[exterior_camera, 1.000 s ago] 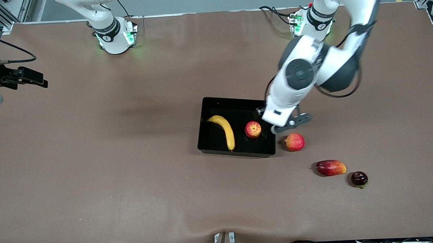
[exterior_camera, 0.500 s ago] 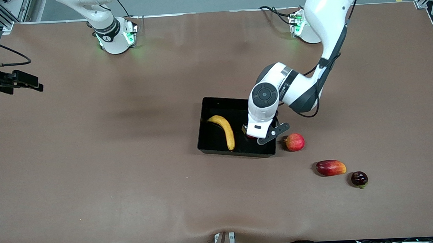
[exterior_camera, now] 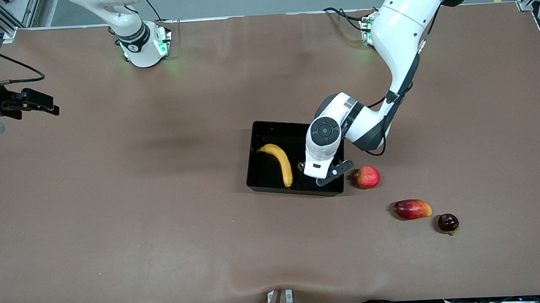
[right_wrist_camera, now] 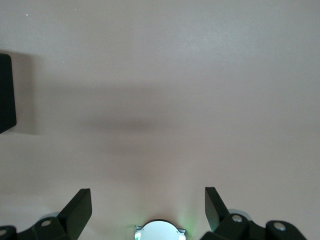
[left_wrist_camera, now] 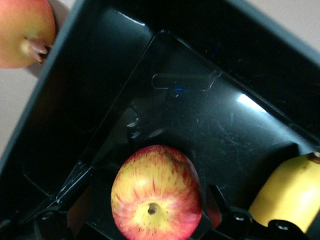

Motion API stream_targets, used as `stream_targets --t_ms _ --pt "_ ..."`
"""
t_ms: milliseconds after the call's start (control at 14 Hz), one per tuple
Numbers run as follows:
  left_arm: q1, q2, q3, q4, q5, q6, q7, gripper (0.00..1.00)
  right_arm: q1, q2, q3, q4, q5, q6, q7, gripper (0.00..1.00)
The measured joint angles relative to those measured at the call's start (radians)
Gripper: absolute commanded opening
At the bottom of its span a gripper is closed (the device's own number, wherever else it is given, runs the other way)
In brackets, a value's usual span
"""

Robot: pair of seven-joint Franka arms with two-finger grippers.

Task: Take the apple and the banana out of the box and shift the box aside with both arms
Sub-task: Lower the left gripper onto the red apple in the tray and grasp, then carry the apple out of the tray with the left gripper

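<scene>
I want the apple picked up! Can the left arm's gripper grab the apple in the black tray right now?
Probably yes. The left gripper is open right over the apple in the black tray, one finger on each side. The banana lies apart from it, and nothing covers the apple.

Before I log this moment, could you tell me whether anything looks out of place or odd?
Nothing stands out. The banana and apple lie inside the black tray, which sits flat. The left end effector, open, is over the apple; the right end effector waits, open.
</scene>
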Motion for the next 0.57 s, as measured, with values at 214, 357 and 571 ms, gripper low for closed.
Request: stream_targets --t_ms 214,357,571 --pt "0.0 0.004 -0.001 0.001 0.0 0.001 0.0 0.0 0.004 0.0 0.0 -0.001 0.0 0.0 0.0 1.0" --pt "0.0 0.003 -0.003 0.008 0.0 0.001 0.0 0.0 0.005 0.0 0.0 -0.001 0.0 0.0 0.0 1.0" --pt "0.0 -0.022 -0.004 0.026 0.001 -0.013 0.0 0.0 0.005 0.0 0.0 -0.001 0.0 0.0 0.0 1.0"
